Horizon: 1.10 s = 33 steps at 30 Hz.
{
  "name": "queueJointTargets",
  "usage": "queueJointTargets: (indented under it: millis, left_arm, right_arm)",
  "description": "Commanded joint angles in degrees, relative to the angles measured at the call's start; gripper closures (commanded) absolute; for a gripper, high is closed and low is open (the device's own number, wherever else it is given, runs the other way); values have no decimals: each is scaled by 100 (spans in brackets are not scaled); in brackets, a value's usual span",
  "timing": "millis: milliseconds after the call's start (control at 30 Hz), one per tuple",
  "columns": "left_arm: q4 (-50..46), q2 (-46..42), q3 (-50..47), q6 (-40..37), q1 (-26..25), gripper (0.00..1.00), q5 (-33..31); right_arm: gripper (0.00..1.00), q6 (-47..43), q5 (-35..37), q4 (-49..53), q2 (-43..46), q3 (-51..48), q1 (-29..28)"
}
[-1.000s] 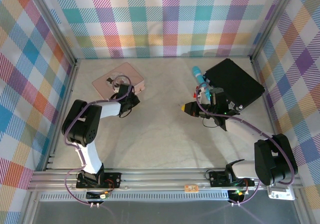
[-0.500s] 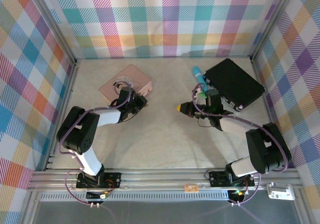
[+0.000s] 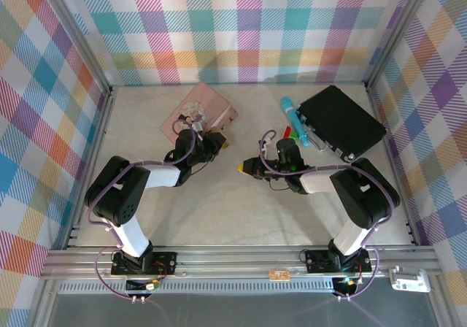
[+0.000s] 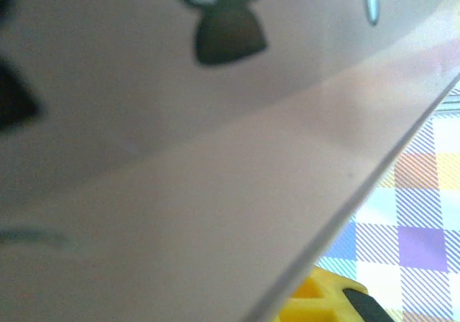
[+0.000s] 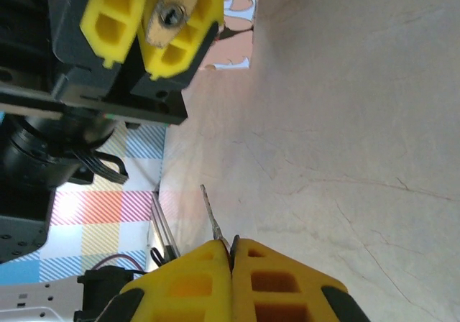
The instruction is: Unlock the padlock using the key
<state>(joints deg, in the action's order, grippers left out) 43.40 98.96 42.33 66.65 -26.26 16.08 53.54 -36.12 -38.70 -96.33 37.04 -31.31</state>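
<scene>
Showing, from left: the left tool (image 3: 219,144) clenched on the padlock (image 5: 172,11), its brass keyhole face turned toward the other arm and the pink tin (image 3: 208,108) just behind it. The right tool (image 5: 232,261) is clamped on the key (image 5: 211,215), whose thin blade points roughly toward the padlock across a gap above the worktop (image 5: 345,121). Likely hazards: a blade arriving off-axis would strike brass beside the keyhole, then pivot or slip in the pinch; pushing could twist the padlock.
</scene>
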Motion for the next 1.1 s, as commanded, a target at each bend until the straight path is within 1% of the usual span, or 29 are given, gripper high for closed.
queueJointTargets:
  millis: [0, 433, 1067]
  left_arm:
    - [647, 82, -75, 291, -55, 100, 457]
    - [795, 27, -218, 236, -71, 100, 507]
    - [757, -103, -251, 199, -96, 100, 515]
  right_arm:
    - [100, 94, -128, -392, -110, 316, -15]
    - [100, 319, -118, -599, -541, 754, 46]
    - [100, 367, 70, -626, -755, 887, 72]
